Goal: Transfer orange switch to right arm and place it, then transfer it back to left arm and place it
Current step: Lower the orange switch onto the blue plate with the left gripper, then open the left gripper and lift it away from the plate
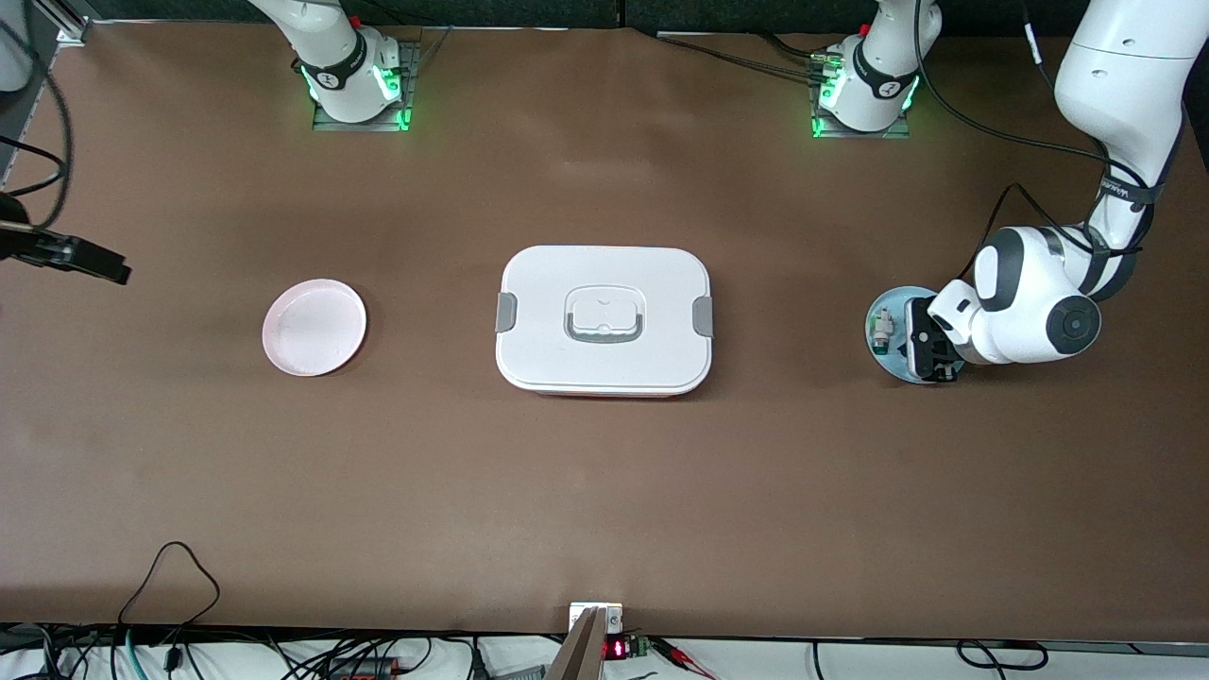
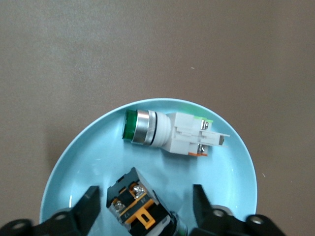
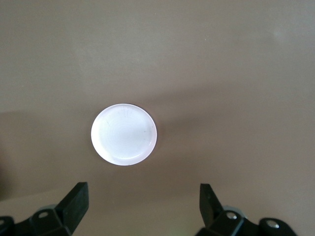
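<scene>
The box sits in the middle of the table. One plate lies beside the box, toward the right arm's end of the table. A second plate lies beside the box too, toward the left arm's end. The box is between the two plates.

Two small parts lie in the second plate. One is the orange switch. The other is a push button, just beside the switch but not touching it.

The left tool is down over the second plate, with one finger on each side of the switch. The right tool hangs high over the first plate.
</scene>
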### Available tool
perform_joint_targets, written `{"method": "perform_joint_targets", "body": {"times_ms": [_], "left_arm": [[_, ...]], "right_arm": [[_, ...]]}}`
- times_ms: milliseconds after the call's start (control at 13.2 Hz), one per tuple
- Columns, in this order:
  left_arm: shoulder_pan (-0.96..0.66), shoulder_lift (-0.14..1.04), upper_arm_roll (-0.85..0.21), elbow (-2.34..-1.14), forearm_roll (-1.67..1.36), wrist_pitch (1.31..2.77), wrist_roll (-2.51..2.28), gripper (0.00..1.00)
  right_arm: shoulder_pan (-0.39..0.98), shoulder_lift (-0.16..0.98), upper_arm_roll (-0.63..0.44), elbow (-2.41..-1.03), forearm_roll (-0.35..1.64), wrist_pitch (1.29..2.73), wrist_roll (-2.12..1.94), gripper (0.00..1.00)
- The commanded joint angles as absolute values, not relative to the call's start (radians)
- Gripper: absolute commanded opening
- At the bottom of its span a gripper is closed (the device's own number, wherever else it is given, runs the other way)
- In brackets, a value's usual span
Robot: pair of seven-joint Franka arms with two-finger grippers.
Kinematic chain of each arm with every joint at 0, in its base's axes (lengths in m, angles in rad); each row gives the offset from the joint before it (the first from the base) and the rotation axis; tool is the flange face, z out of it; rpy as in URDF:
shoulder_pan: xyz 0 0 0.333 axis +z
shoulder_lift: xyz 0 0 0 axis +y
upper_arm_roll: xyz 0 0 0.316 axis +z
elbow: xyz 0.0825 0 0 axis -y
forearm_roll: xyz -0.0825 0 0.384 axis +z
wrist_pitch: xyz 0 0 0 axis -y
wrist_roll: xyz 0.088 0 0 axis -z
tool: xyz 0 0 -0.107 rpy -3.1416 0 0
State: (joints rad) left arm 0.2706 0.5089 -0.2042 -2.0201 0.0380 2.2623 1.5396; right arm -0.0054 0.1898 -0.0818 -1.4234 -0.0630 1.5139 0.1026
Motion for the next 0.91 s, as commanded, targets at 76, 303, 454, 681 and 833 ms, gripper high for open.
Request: {"method": "perform_joint_targets", "body": {"times_ms": [76, 303, 454, 681, 833], "left_arm": [[0.287, 0.482, -0.212, -1.923, 0.046, 2.092, 1.507, 1.00], [0.287, 0.483, -0.210, -1.875, 0.048, 2.026, 1.499, 1.00], [0.302, 0.494, -0.210, -1.875, 0.046, 2.039, 1.496, 1.00], [0.302, 0.422, -0.212, -1.859, 0.043, 2.017, 1.406, 1.00], [0.302, 0.332, -0.218, -1.852, 0.009, 1.932, 1.195, 1.00]], "right_arm": [[-0.014, 0.183, -0.080, -1.427, -0.038, 1.509, 0.030, 1.00], [-0.009, 0.163, -0.078, -1.472, -0.040, 1.532, -0.028, 1.00], [-0.006, 0.111, -0.077, -1.564, -0.046, 1.595, -0.028, 1.00], [-0.008, 0.020, -0.077, -1.695, -0.041, 1.672, -0.025, 1.00], [-0.009, -0.006, -0.077, -1.710, -0.041, 1.671, -0.025, 1.00]]}}
